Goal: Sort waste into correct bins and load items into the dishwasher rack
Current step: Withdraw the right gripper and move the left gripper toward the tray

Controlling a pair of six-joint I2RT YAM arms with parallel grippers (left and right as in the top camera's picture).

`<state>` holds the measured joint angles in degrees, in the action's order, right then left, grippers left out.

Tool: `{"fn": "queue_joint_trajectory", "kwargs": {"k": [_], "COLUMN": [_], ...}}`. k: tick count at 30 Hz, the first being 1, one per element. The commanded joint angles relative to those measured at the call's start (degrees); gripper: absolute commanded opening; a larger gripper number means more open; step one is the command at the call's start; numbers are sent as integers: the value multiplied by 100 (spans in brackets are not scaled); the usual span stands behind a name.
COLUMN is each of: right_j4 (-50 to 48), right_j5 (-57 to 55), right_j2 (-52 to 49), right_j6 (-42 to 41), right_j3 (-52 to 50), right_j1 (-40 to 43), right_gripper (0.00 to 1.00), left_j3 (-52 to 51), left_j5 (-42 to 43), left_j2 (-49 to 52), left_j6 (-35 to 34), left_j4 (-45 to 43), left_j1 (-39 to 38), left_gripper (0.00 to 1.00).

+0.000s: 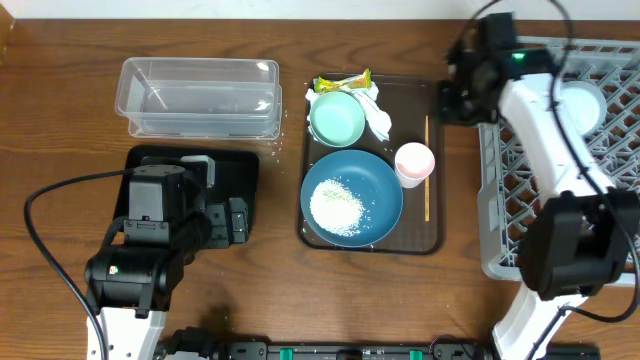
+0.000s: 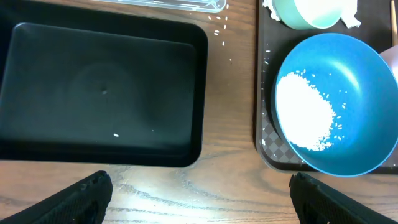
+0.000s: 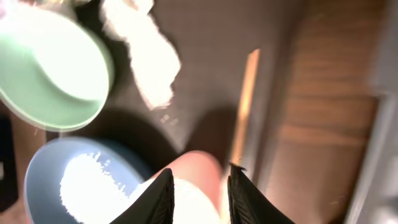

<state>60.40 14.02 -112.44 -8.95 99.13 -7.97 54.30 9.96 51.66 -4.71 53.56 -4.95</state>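
Dark blue dish [image 1: 380, 180], heaped with white rice grains [image 1: 337, 205], sits mid-frame on the brown serving tray [image 1: 430, 235], with the pink cup [image 1: 414, 160] and wooden stick [image 1: 428, 170] at its right. The right gripper [image 3: 199, 186] hovers above them, jaws slightly parted and empty, probably lining up on the cup. The left gripper [image 2: 202, 193] hangs wide open by the black tray [image 2: 106, 87] at lower left, placed for waste.

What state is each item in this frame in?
clear tub: upright, empty
black tray: a few stray grains
blue dish: holding rice
mint bowl: upright, empty
pink cup: upright on brown tray
wooden stick: lying flat
dishwasher rack: holds pale bowl
left gripper: jaws wide open, empty
right gripper: jaws slightly apart, empty
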Motion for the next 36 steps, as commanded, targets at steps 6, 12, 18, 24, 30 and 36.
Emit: {"fn": "queue_joint_trajectory", "kwargs": {"k": [6, 12, 18, 24, 30, 36], "right_j4": [726, 1016, 1307, 1644, 2319, 2518], "right_j5": [-573, -621, -1001, -1038, -933, -931], "right_j2": [133, 236, 713, 1429, 1834, 1897], "right_j6": [-431, -433, -647, -688, -616, -557], "right_j3": [9, 9, 9, 9, 7, 7], "right_j1": [-278, -92, 310, 935, 1473, 1585], "right_gripper": [27, 27, 27, 33, 50, 49], "left_j3": [63, 72, 415, 1163, 1703, 1755], "left_j5": [7, 11, 11, 9, 9, 9], "left_j2": [-4, 114, 664, 1635, 2660, 3418], "left_j6": [-52, -55, -55, -55, -55, -55], "left_j4": [11, -70, -105, -201, -704, -1779], "left_j1": [-11, -11, -92, -531, -1178, -1812], "left_gripper": [94, 94, 94, 94, 94, 93]}}
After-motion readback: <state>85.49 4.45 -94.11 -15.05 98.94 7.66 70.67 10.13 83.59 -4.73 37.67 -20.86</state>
